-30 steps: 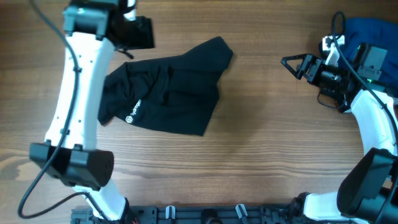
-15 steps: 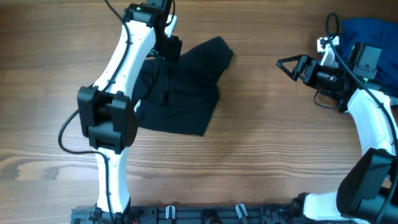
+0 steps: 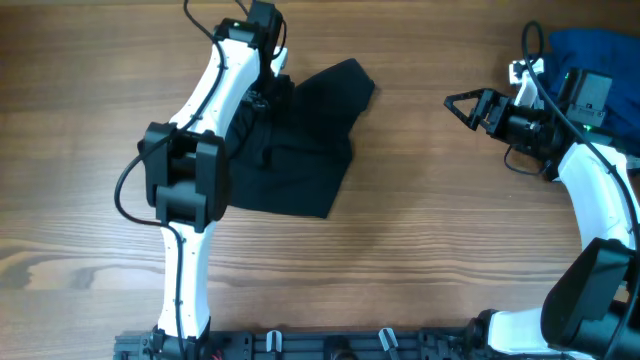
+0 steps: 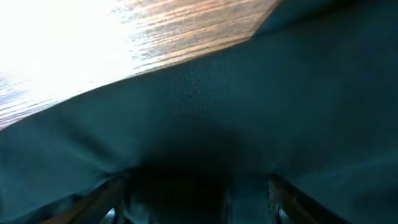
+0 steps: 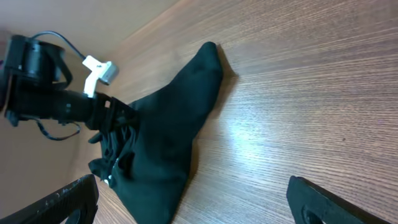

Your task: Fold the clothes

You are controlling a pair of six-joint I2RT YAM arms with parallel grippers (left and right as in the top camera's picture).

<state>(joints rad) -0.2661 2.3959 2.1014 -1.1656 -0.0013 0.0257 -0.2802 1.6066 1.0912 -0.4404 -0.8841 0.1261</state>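
The clothes are one black garment, lying crumpled left of the table's middle, with a sleeve pointing to the far right. My left gripper is down on its far left part, and the arm crosses over the garment's left side. In the left wrist view dark fabric fills most of the frame and the left gripper has its fingers wide apart right at the cloth. My right gripper hovers open over bare wood well to the right. The right wrist view shows the garment far beyond the open right gripper.
A heap of blue cloth lies at the far right corner behind the right arm. A black rail runs along the front edge. Bare wood separates the garment from the right arm.
My left arm has swung from the table's left side to the right onto the garment's far left part, covering the white logo. The right arm has barely shifted.
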